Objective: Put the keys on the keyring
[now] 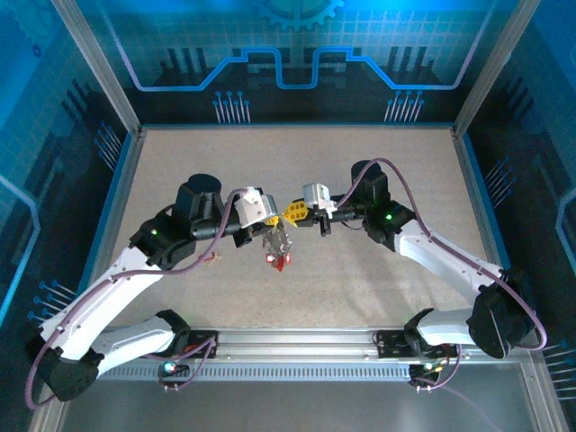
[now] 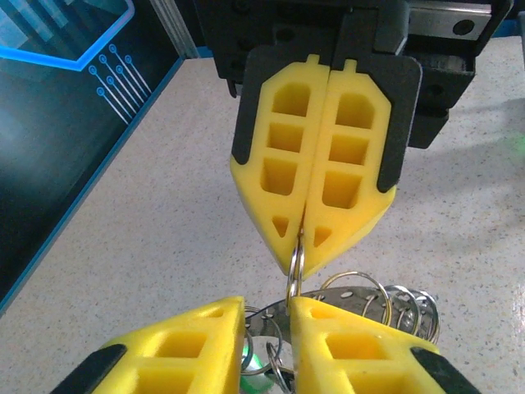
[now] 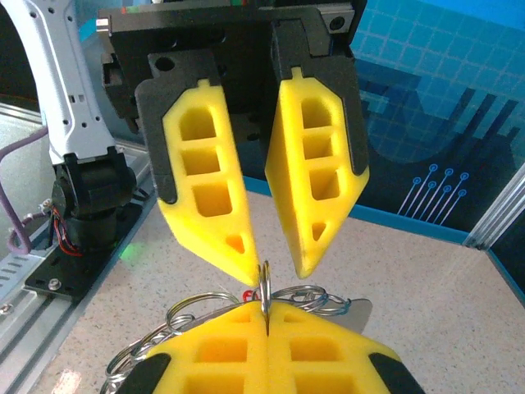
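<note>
Right pincer point(image 3: 267, 318): clenched on keyring point(image 2: 296, 271) ring edge, probably presenting it upright.
Left pincer point(image 3: 276, 277): released, straddling it.
Keys point(image 1: 282, 258): dangling beneath.

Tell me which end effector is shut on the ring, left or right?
The right end effector: its yellow fingers are pressed together on the silver ring. The left end effector has its fingers apart, with the ring in the gap.

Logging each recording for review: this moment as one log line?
right gripper: shut on ring | left gripper: open, tips either side of ring | keys: hanging below grippers
</note>
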Available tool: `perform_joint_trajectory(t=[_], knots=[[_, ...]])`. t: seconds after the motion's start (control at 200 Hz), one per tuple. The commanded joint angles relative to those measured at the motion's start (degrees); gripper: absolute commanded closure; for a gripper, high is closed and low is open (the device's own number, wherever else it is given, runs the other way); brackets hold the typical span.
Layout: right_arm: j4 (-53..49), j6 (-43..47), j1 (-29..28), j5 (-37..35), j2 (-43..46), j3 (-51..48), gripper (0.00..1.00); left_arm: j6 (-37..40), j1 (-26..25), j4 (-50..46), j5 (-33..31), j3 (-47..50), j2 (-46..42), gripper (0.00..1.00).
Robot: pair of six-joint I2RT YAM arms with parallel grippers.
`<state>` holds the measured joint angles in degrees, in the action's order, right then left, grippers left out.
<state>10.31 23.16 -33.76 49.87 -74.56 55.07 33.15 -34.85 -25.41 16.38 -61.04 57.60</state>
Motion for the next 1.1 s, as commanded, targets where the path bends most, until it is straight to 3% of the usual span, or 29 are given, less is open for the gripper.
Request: perform_joint_trajectory(t=[0.0,0.51,0.57,0.61,0.795,0.875,0.985,1.095], knots=[[3.87,-1.8,-0.52,1.93,1.71,-0.22,1.0,-0.7,0.63,0.39,2.81,-1.89,0.22,0.76],[-2.14,3.25,-2.19,0.86,1.2,1.51,1.0,0.07,0.62,3.23,6.04,-2.19,1.19,0.8],[-2.66,3.97,-2.5,0.13,1.2,1.59,1.0,0.39,0.61,3.16,7.08,-2.16,1.44,0.88],[-2.38,3.79,-2.55,-0.1,1.27,1.43,1.0,0.81,0.62,2.36,7.47,-2.52,1.76,1.0],[-3.97,4.97,-2.46,-1.51,1.77,1.46,1.0,3.29,0.64,-3.75,5.44,-5.32,2.86,1.0],[-10.99,9.88,-2.66,-3.07,1.62,3.43,0.81,5.01,0.63,-7.34,3.33,-7.04,3.08,1.0],[-19.7,17.22,-4.34,-8.35,1.1,5.85,0.77,7.12,0.62,-13.77,1.43,-10.6,4.45,1.0],[-21.01,18.28,-5.1,-9.64,0.67,6.54,0.77,7.98,0.62,-19.21,0.59,-14.26,6.62,1.0]])
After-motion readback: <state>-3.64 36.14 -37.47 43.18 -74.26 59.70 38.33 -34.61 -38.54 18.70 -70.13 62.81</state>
